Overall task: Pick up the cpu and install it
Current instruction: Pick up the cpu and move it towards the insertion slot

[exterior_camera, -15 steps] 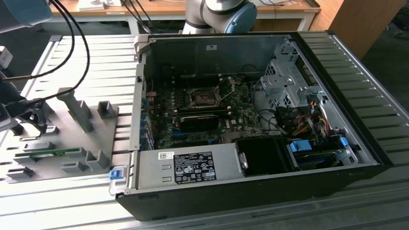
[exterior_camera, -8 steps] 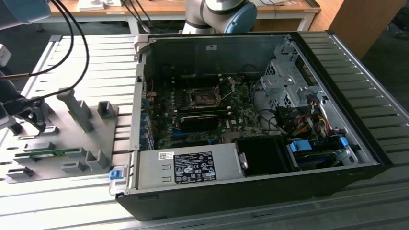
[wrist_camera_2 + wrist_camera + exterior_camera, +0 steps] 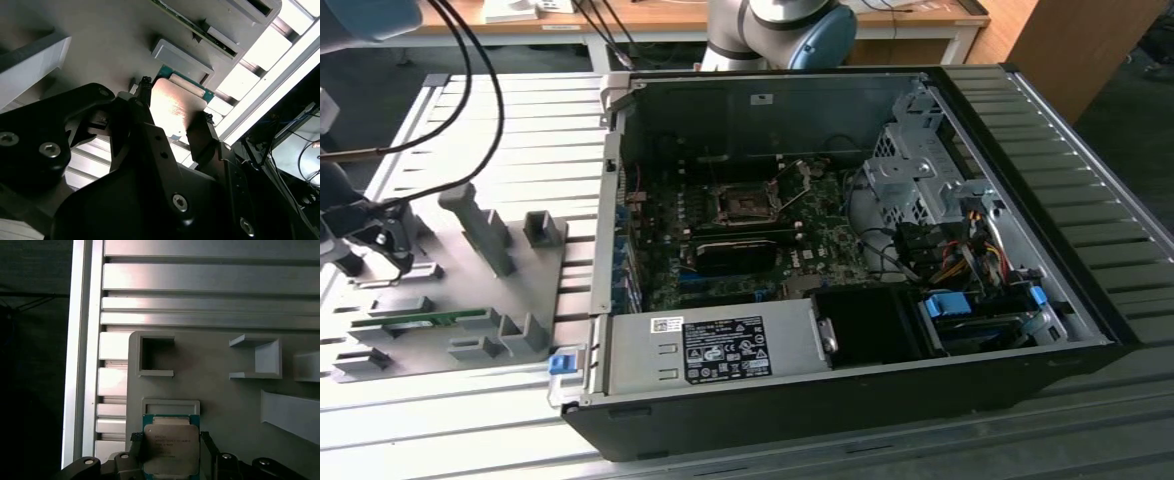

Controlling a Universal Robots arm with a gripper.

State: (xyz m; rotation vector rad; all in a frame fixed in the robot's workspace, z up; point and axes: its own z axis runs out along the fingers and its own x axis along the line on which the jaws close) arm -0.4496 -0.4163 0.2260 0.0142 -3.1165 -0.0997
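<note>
Gripper (image 3: 380,240) low over the grey fixture plate (image 3: 480,290), which lies on the slatted tabletop (image 3: 520,110) along its edge at the exterior view's left. In that view the gripper's dark body is partly cut off by the frame, cables cross in front of it, and it covers whatever lies beneath it.

In the first wrist view the cpu (image 3: 171,447) appears as a flat square chip with a silvery top and a green rim, near the plate's corner closest to the tabletop's edge and just beside a low grey fixture block (image 3: 171,405). Its nearer edge runs out of the picture. The two black fingers (image 3: 137,442) stand at its two opposite sides, pressed against its edges, so the gripper is clamped on the cpu. Whether the chip rests on the plate or is raised off it cannot be told.

In the second wrist view the gripper's body hides the nearer part of the chip, and glare washes out its metal top.

The open computer case (image 3: 854,400) fills the middle of the tabletop, well apart from the gripper, with the socket (image 3: 750,205) on its board.
</note>
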